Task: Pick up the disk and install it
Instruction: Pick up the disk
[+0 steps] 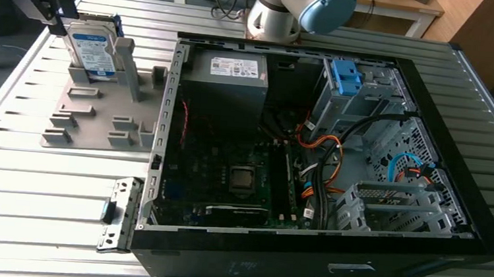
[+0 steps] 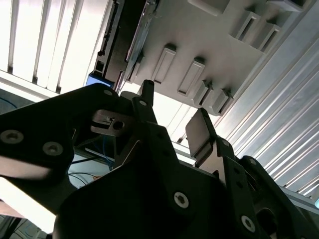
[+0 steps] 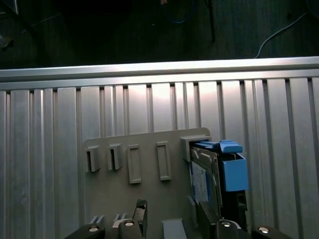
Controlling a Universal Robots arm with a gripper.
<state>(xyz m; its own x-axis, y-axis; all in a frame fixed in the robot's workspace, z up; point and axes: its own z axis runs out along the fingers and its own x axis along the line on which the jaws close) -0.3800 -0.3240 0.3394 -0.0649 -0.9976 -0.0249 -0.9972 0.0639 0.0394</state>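
On the exterior view's left, beside the open black computer case (image 1: pixel 317 150), the silver label-faced disk in its blue plastic frame (image 1: pixel 91 45) stands upright in a grey plastic slotted holder (image 1: pixel 89 123). The black two-fingered gripper (image 1: pixel 55 21) hovers near its top, part open and empty. In the first wrist view one finger (image 3: pixel 207 215) looks in line with the disk's edge, so a straight descent might strike the frame.

disk (image 1: pixel 91 47): shown silver, labelled white and blue, edged bright blue | fixture plate (image 1: pixel 98 125): rendered plain grey | table (image 1: pixel 40 182): seen silver, striped by parallel ribs | computer case (image 1: pixel 263 269): finished black | drive bracket (image 1: pixel 346 77): coloured blue | cables (image 1: pixel 325 142): coloured orange | gripper (image 2: pixel 172 107): finished black
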